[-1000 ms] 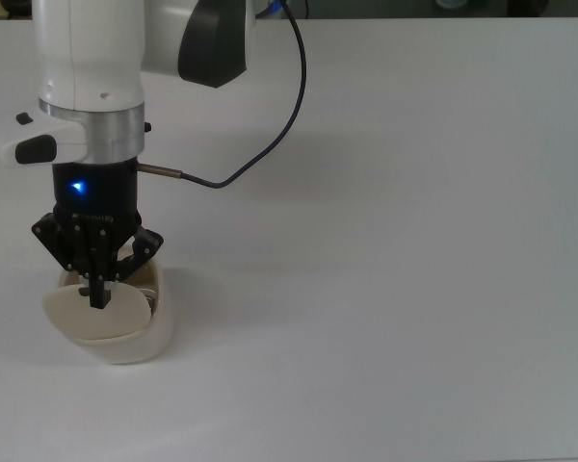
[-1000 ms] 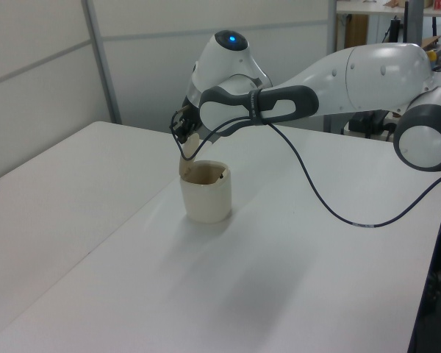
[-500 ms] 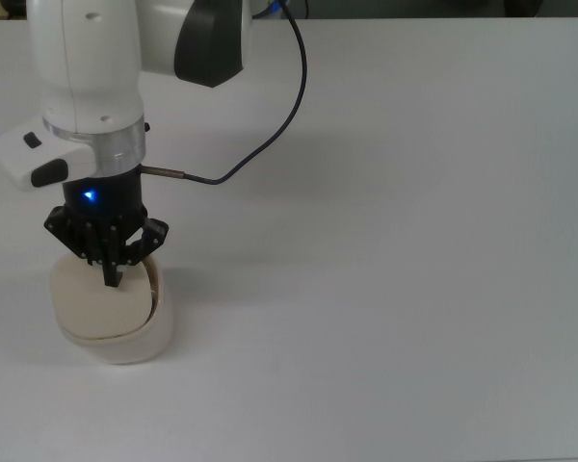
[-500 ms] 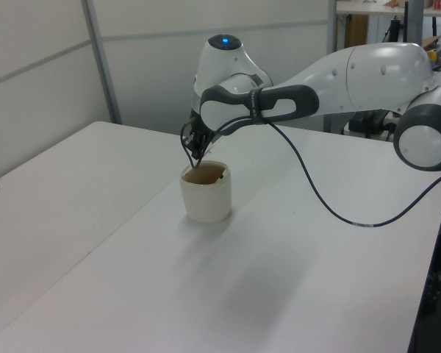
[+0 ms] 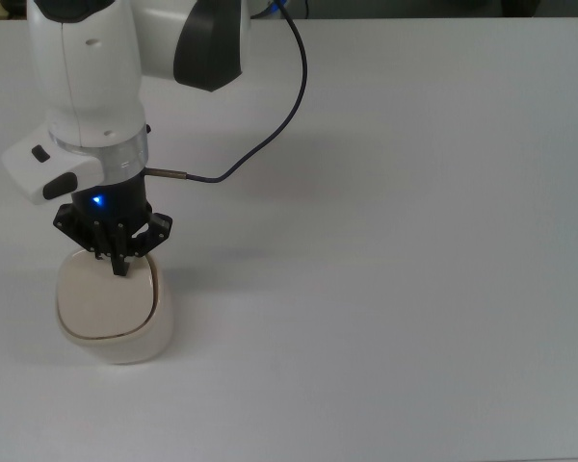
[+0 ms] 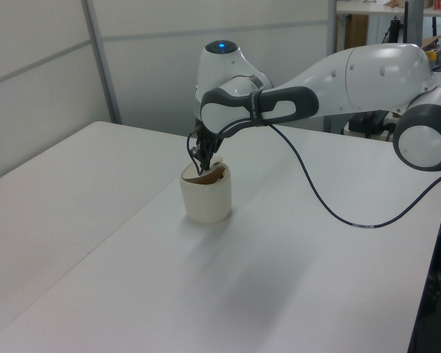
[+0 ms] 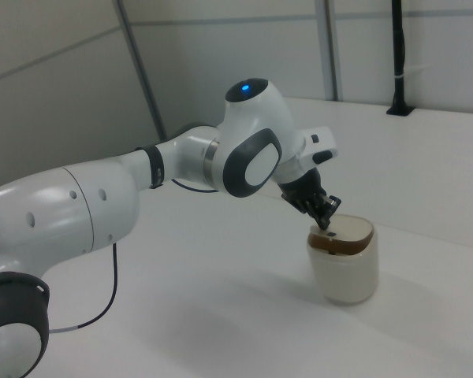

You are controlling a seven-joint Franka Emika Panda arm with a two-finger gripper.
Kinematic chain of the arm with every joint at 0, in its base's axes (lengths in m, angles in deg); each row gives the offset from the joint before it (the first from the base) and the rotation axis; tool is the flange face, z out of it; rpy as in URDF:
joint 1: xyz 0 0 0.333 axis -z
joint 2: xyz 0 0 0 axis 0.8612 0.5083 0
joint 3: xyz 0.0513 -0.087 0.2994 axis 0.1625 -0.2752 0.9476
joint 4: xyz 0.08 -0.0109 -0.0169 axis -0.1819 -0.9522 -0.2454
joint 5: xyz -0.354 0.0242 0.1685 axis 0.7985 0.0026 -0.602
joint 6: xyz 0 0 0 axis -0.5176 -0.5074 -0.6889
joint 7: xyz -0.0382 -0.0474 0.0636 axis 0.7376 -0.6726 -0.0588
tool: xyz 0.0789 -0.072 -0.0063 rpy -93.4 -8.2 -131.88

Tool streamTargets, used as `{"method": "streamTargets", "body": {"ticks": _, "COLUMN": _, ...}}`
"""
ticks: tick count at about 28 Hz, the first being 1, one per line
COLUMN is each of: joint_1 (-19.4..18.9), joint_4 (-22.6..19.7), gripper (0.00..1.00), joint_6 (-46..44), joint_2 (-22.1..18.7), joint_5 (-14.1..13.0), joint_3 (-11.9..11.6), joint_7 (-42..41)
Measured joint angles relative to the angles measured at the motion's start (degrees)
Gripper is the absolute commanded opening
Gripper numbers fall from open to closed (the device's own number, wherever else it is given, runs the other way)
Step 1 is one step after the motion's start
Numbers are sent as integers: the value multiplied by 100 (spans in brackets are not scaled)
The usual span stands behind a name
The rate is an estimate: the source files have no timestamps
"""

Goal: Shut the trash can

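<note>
The cream-white trash can [image 5: 125,342] stands on the white table at the top view's lower left; it also shows in the left view [image 6: 206,200] and the right view [image 7: 345,272]. Its flat lid [image 5: 104,300] lies low over the opening, slightly tilted, and the right view shows a dark gap under the lid's [image 7: 345,231] front edge. My black gripper [image 5: 120,268] points down with its fingers together. Its tip rests on the lid's edge nearest the arm, as the left view [image 6: 201,166] and the right view [image 7: 325,223] also show.
The white table [image 5: 414,289] carries nothing else in view. A dark cable [image 5: 270,135] loops from the arm above the table. Wall panels [image 6: 59,66] stand behind the table in the left view, and a black post [image 7: 397,55] rises at the right view's far edge.
The lid has swung down from a raised tilt to almost flat on the can. The gripper's tip slid across the lid toward the arm's side and dropped lower.
</note>
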Motion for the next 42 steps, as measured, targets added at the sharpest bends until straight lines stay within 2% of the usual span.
{"method": "streamTargets", "body": {"ticks": 19, "joint_1": 198, "joint_4": -170, "gripper": 0, "joint_6": -2, "joint_2": 67, "joint_5": -1, "joint_3": -1, "joint_7": -276}}
{"method": "streamTargets", "body": {"ticks": 36, "joint_1": 205, "joint_4": -216, "gripper": 0, "joint_6": -1, "joint_2": 61, "joint_5": -1, "joint_3": -1, "joint_7": -437}}
{"method": "streamTargets", "body": {"ticks": 38, "joint_1": 205, "joint_4": -211, "gripper": 0, "joint_6": -1, "joint_2": 52, "joint_5": -54, "joint_3": -2, "joint_7": -432}}
{"method": "streamTargets", "body": {"ticks": 42, "joint_1": 204, "joint_4": -201, "gripper": 3, "joint_6": -2, "joint_2": 5, "joint_5": -372, "joint_3": -1, "joint_7": -226}}
